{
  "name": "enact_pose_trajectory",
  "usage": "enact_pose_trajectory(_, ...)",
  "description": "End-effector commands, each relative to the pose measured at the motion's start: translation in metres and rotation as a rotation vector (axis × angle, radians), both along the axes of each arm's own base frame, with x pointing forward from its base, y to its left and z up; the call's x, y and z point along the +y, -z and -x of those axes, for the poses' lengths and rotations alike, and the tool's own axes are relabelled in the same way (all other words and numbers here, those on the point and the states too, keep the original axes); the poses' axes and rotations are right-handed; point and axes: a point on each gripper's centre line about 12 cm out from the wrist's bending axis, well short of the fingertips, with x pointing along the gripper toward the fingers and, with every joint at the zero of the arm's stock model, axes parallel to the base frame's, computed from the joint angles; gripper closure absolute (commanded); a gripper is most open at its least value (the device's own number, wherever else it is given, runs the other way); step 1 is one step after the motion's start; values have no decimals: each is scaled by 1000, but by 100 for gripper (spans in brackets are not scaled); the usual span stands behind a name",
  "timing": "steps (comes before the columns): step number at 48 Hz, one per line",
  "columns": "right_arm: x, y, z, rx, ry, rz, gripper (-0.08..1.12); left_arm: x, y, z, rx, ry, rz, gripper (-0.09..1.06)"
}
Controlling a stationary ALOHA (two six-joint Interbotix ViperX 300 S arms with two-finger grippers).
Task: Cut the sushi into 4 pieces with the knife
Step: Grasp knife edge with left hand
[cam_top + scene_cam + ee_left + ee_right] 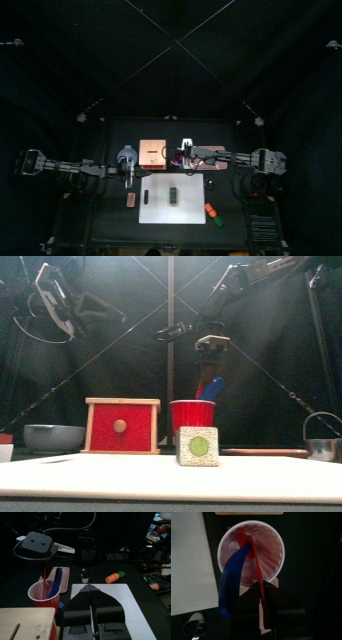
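Gripper [263,593] clamps the red knife [254,564] in the red cup [278,542] beside blue knife [234,577].

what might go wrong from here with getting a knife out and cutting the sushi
1. The right gripper is down at the red cup, where the red knife and blue knife cross. Lifting one may drag the other out or tip the cup.
2. The sushi stands free on the white board, and the left gripper is shut and not touching it, so a cut could shove or topple it.
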Motion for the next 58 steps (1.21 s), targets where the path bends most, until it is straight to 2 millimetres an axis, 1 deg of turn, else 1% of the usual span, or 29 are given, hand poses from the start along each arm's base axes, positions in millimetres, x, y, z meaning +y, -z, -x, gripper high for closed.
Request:
enact_pose_trajectory(1,-6,-36,0,-83,37,-13,86,4,-5,0,-20,-15,0,98)
enact_pose_trajectory(4,-4,-59,1,-144,57,-57,86,5,-4,1,-20,-17,-1,97)
enact_pose_trajectory(6,-2,-70,1,-179,61,-76,86,5,-4,1,-20,-18,-1,97)
enact_pose_trajectory(9,5,-94,5,-251,63,-106,86,7,-5,3,-23,-27,0,97)
enact_pose_trajectory(14,16,-130,20,-353,71,-126,86,11,-8,8,-40,-41,-3,97)
enact_pose_trajectory(19,25,-155,39,-425,74,-120,87,12,-13,16,-64,-51,-5,97)
enact_pose_trajectory(21,28,-162,46,-449,80,-117,87,13,-15,19,-75,-54,-5,97)
enact_pose_trajectory(23,33,-166,54,-478,94,-125,87,12,-17,23,-89,-54,-6,97)
enact_pose_trajectory(26,41,-169,63,-514,99,-138,87,12,-19,27,-101,-55,-7,97)
enact_pose_trajectory(30,55,-165,74,-599,95,-162,87,13,-21,32,-115,-61,-9,97)
enact_pose_trajectory(34,75,-152,87,-726,107,-236,87,14,-20,36,-119,-66,-9,97)
enact_pose_trajectory(38,94,-131,101,-830,110,-305,87,16,-19,36,-116,-74,-6,97)
enact_pose_trajectory(42,111,-109,111,-936,73,-349,87,17,-20,36,-121,-79,6,96)
enact_pose_trajectory(44,117,-99,115,-976,41,-355,87,16,-21,35,-123,-81,18,92)
enact_pose_trajectory(47,121,-77,120,-1005,2,-337,87,17,-22,34,-117,-88,43,84)
enact_pose_trajectory(50,124,-61,122,-1015,-30,-321,87,17,-24,31,-107,-97,76,68)
enact_pose_trajectory(54,123,-53,121,-1040,-63,-292,87,15,-27,26,-86,-97,114,46)
enact_pose_trajectory(56,121,-50,120,-1045,-71,-278,87,10,-28,22,-67,-75,120,34)
enact_pose_trajectory(58,121,-47,118,-1044,-83,-265,87,5,-28,17,-47,-54,122,24)
